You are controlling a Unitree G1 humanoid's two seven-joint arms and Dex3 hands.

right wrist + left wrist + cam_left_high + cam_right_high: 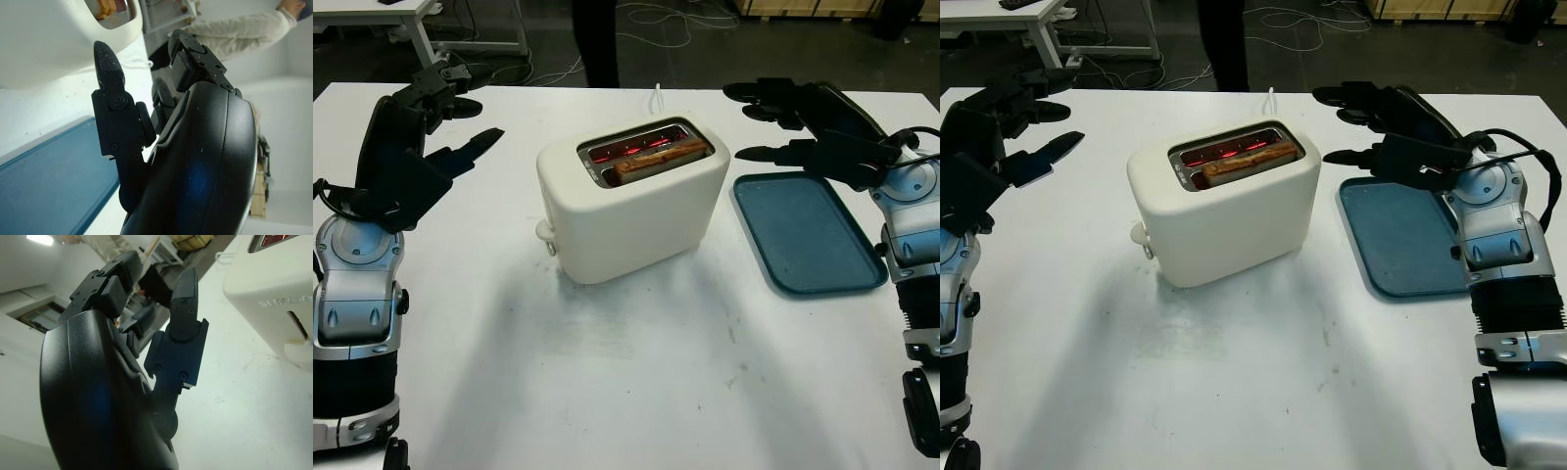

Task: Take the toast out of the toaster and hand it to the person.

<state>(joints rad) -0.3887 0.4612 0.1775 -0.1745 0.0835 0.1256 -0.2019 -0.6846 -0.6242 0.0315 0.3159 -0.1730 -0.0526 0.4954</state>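
Observation:
A cream toaster (631,201) stands in the middle of the white table (636,372), its slots glowing red. One browned slice of toast (661,157) sits in the nearer slot, its top edge showing above the rim. My left hand (450,113) hangs open above the table to the left of the toaster, holding nothing. My right hand (773,122) is open in the air to the right of the toaster, above the far end of a blue tray (808,235). A person (234,36) in a light sleeve is in the right wrist view.
The blue tray lies flat and bare at the right of the toaster. The toaster's lever knob (545,233) sticks out on its left front corner, and its white cord (659,98) runs off the table's far edge. Dark legs (597,44) stand beyond that edge.

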